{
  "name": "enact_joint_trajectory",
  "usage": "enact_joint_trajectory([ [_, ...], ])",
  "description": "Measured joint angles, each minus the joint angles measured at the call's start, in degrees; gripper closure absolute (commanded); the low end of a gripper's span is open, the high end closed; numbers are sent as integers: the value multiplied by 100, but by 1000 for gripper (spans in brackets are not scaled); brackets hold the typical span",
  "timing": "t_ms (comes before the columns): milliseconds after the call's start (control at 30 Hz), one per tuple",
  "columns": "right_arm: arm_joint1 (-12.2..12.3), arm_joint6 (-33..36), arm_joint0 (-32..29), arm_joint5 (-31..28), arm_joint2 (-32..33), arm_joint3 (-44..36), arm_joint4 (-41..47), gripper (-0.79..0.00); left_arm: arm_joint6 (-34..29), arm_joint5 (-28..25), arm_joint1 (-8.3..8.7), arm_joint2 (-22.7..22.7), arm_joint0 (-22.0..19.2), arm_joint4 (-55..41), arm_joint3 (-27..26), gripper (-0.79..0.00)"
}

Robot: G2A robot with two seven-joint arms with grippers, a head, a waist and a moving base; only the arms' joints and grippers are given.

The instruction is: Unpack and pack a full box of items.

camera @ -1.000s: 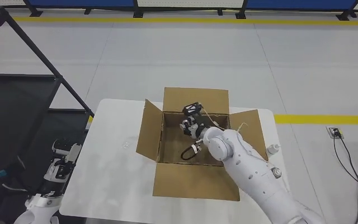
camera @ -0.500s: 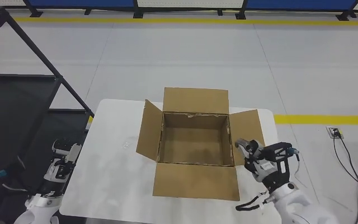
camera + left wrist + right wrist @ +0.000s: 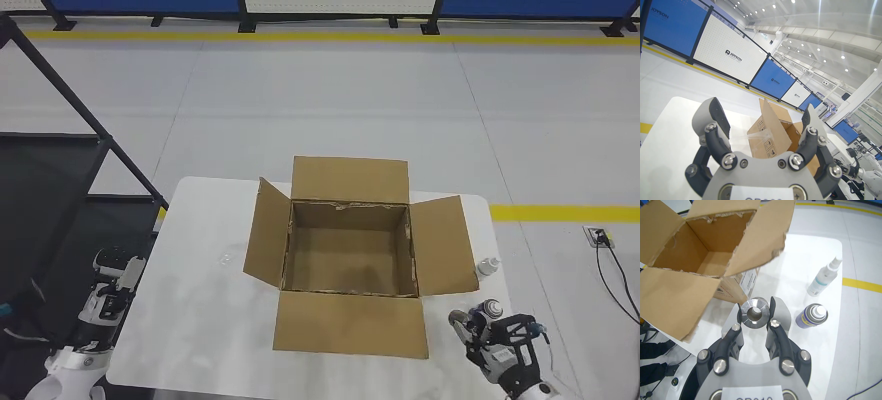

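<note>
An open cardboard box (image 3: 350, 322) stands mid-table with all flaps spread, and its inside (image 3: 711, 256) looks bare. My right gripper (image 3: 755, 311) is shut on a short metal cylinder (image 3: 755, 314) with a centre hole, held above the table's front right corner (image 3: 466, 324), just outside the box's right flap (image 3: 761, 237). My left gripper (image 3: 762, 117) is open with nothing in it, off the table's left side and facing the box (image 3: 772, 130).
A white spray bottle (image 3: 824, 279) (image 3: 487, 266) and a blue aerosol can (image 3: 812, 316) (image 3: 490, 307) stand on the table to the right of the box. The table edge (image 3: 840, 262) runs just beyond them.
The right arm has come out of the box and drawn back to the table's front right corner with the metal cylinder. The left arm has stayed put.
</note>
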Motion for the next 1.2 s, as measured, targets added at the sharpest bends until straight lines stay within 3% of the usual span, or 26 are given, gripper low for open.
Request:
enact_joint_trajectory([
  [300,35,1191,997,307,-350,1017,-76,0,0,0,0,0,0,0,0,-785],
  [500,52,1573,1330,482,-482,1362,-198,0,0,0,0,0,0,0,0,-785],
  [600,56,1683,1414,534,-554,1434,-225,-129,0,0,0,0,0,0,0,-785],
  [633,58,1710,1432,541,-572,1451,-227,-212,0,0,0,0,0,0,0,-785],
  [767,64,1756,1480,570,-610,1490,-196,-366,0,0,0,0,0,0,0,-785],
  [967,75,1733,1467,582,-611,1450,-107,-508,0,0,0,0,0,0,0,-785],
  [1133,84,1455,1320,463,-593,1142,-31,-462,0,0,0,0,0,0,0,-785],
  [1200,88,1254,1229,297,-595,988,39,-403,0,0,0,0,0,0,0,-785],
])
